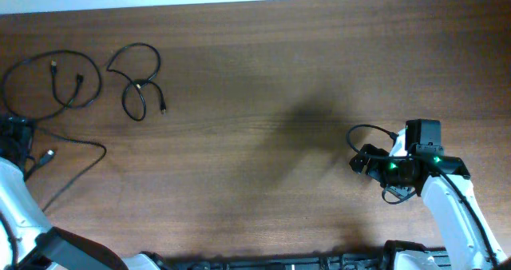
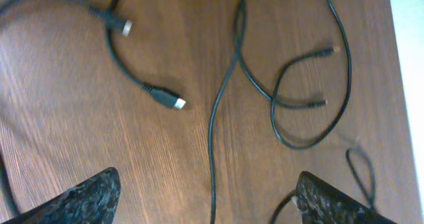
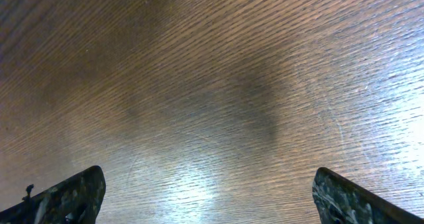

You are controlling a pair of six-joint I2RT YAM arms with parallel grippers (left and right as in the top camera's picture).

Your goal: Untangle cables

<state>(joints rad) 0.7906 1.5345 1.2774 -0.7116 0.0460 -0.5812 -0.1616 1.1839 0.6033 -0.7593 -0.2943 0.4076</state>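
Observation:
The cables lie at the table's far left. One cable forms a wide loop (image 1: 52,82) with both plug ends inside it; a smaller looped cable (image 1: 140,82) lies to its right. A longer cord (image 1: 88,154) trails toward the front edge. My left gripper (image 1: 17,134) hovers over them at the left edge. In the left wrist view that gripper (image 2: 209,201) is open, and one strand (image 2: 213,138) runs between its fingers (image 2: 86,197) untouched. A silver-tipped plug (image 2: 169,99) lies ahead. My right gripper (image 3: 211,197) is open above bare wood.
The right arm (image 1: 415,166) sits at the right of the table, far from the cables, with its own fixed black wire (image 1: 363,132) looping beside it. The table's far edge (image 1: 255,2) runs along the top.

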